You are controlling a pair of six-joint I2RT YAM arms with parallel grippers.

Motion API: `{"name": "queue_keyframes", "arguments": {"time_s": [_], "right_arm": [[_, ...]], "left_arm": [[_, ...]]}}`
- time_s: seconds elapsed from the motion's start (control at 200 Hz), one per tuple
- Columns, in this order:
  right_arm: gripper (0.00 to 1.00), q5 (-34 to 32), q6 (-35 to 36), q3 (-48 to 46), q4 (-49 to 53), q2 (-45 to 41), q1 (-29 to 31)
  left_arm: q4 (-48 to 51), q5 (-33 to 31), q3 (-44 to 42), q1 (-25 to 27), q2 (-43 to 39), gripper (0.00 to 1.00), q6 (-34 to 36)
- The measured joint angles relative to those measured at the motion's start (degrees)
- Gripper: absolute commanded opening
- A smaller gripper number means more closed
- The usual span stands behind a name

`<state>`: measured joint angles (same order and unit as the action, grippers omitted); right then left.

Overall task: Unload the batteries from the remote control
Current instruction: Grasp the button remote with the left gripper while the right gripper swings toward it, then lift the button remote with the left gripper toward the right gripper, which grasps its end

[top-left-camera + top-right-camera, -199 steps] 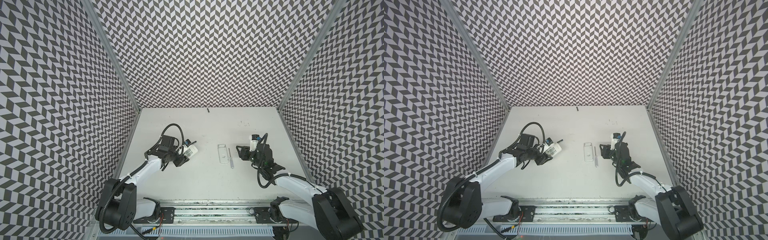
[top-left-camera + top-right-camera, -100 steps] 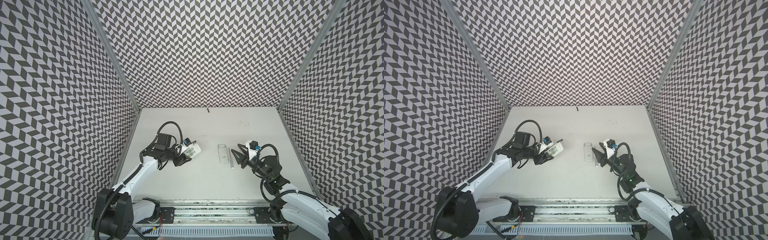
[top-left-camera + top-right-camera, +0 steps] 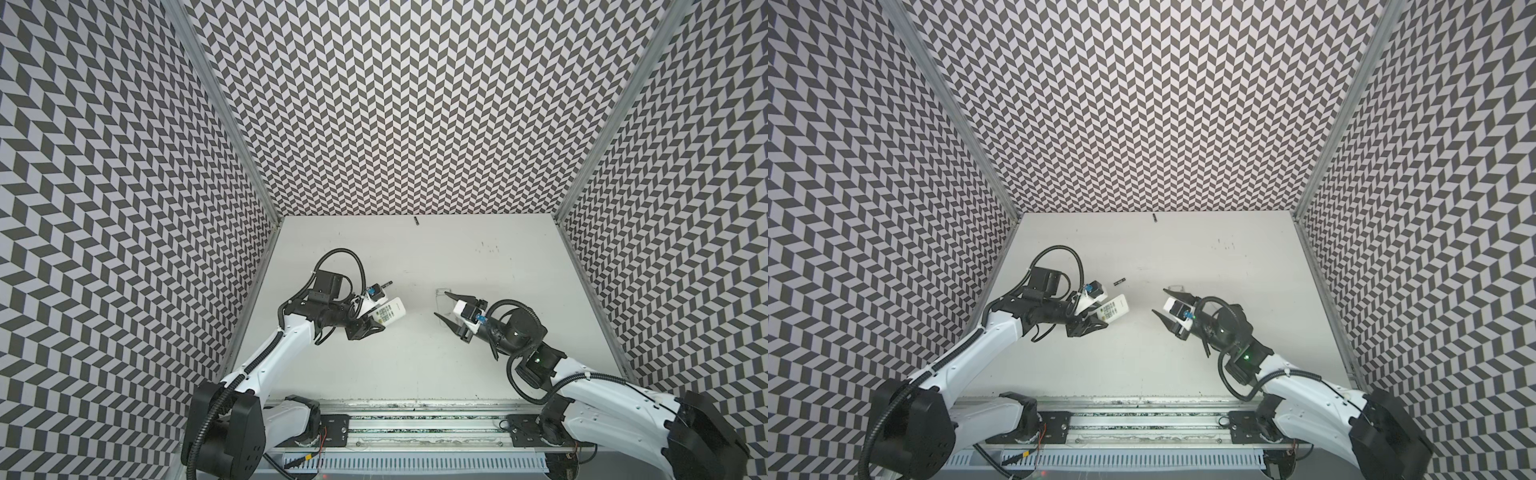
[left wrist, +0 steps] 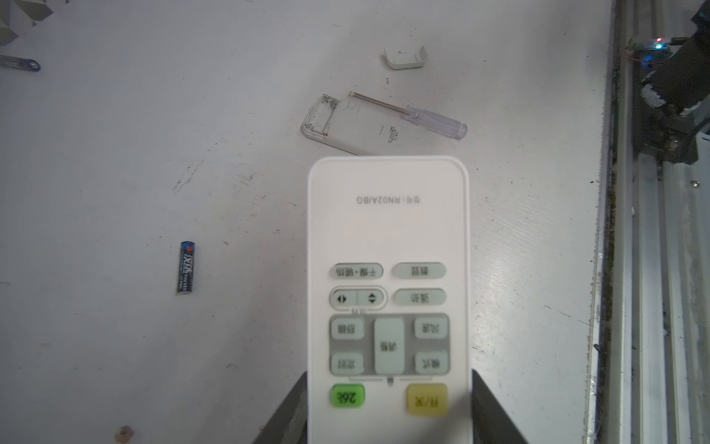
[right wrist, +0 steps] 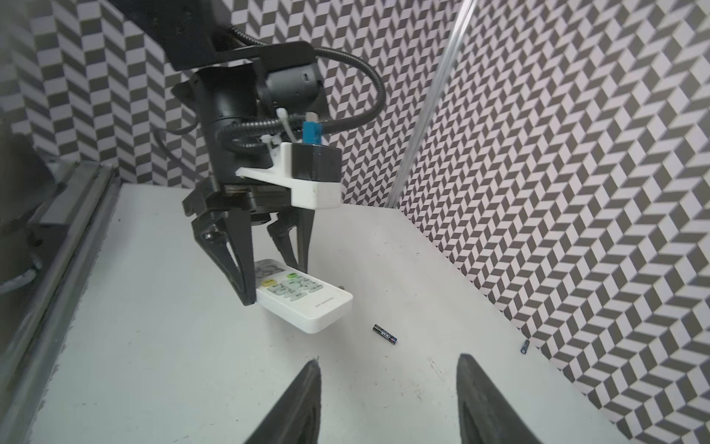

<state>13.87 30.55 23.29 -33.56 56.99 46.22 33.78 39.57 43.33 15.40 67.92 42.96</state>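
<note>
Our left gripper is clamped on the sides of a white remote, lifted clear of the table with its buttons facing up; our right gripper hangs with jaws spread and nothing between them, close to a second remote lying face down with its battery bay uncovered, a screwdriver along its edge. One battery lies loose on the table near the white remote; a second battery rests well apart, by the back wall.
</note>
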Motion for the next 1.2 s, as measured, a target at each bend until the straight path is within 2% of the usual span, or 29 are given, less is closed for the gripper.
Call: {"name": "queue_keyframes", "arguments": {"time_s": [0.065, 0.235, 0.451, 0.666, 0.911, 1.092, 1.162, 1.202], "right_arm": [[0.65, -0.7, 7.2, 1.4, 2.1, 0.1, 3.3], [0.65, -5.7, 23.6, 1.6, 5.4, 3.3, 10.7], [0.63, -12.2, 37.4, 3.1, 8.6, 11.2, 14.9], [0.61, -16.8, 45.0, 4.1, 4.5, 17.1, 16.8], [0.55, -23.2, 49.0, 7.5, 1.8, 23.8, 18.3], [0.43, -25.2, 50.2, 8.8, -1.3, 26.5, 18.6], [0.35, -26.1, 50.5, 9.6, -1.5, 27.8, 19.0], [0.30, -26.3, 50.6, 9.8, -1.6, 28.3, 19.3]], "left_arm": [[1.4, 0.5, -0.5, 0.4, -0.6, 0.00, 1.7], [3.9, 1.0, -0.6, 1.5, -1.0, 0.00, 5.0], [4.9, 1.1, -0.6, 2.6, -1.3, 0.00, 7.1], [5.1, 1.1, -0.6, 2.6, -1.8, 0.00, 7.6], [5.2, 1.1, -0.8, 2.8, -1.9, 0.00, 8.3], [5.1, 0.9, -1.3, 3.0, -1.9, 0.00, 8.5], [5.2, 0.6, -1.4, 3.0, -1.9, 0.05, 8.5], [5.1, 0.5, -1.4, 3.0, -1.9, 0.11, 8.5]]}}
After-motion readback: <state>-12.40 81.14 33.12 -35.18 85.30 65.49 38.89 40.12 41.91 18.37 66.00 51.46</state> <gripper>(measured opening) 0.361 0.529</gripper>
